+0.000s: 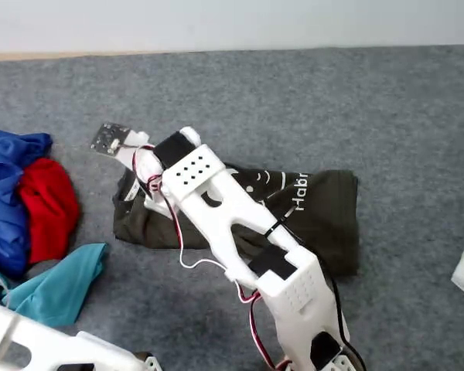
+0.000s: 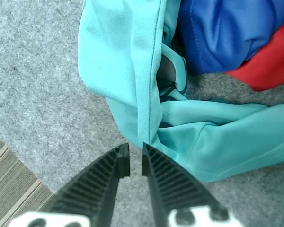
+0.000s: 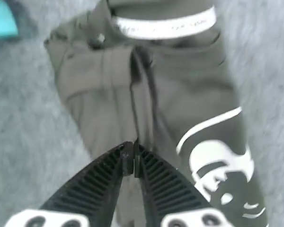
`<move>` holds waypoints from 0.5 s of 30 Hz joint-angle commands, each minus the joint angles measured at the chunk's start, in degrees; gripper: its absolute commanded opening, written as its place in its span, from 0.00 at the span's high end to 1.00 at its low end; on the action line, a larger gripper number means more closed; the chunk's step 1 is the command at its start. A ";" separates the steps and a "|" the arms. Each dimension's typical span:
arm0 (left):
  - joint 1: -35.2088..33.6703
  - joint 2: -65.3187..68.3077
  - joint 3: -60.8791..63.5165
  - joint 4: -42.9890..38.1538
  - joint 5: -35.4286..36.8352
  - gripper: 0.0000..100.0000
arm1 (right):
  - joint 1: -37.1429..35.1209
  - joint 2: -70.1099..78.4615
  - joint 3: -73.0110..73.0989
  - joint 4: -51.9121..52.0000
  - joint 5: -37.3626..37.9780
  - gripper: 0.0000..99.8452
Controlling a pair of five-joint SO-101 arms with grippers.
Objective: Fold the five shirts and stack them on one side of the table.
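Grey felt covers the table (image 1: 417,116). Mid-table lies the olive shirt (image 1: 325,209), the right gripper (image 3: 133,158) pinched together above a ridge of it. The left gripper (image 2: 135,161), fingers slightly apart, hovers at the teal shirt (image 2: 118,71), beside the blue shirt (image 1: 4,201) and the red shirt (image 1: 46,205).

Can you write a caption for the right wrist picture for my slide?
Right gripper closed above a crease of the dark olive shirt lying on grey carpet.

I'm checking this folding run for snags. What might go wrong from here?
The right tool is closed above a crease of the olive shirt; pushing down may bunch it rather than fold it.
The teal shirt lies against the blue shirt and red shirt; lifting it with the left tool may drag them.
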 commanded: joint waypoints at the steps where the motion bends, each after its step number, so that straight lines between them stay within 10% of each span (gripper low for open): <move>1: 0.09 -1.05 -0.22 -1.05 -0.26 0.94 | 1.01 -2.24 -1.93 3.91 0.35 0.99; 15: 0.09 -1.05 -0.22 -1.05 -0.26 0.94 | 9.01 12.09 -2.29 4.44 0.35 0.99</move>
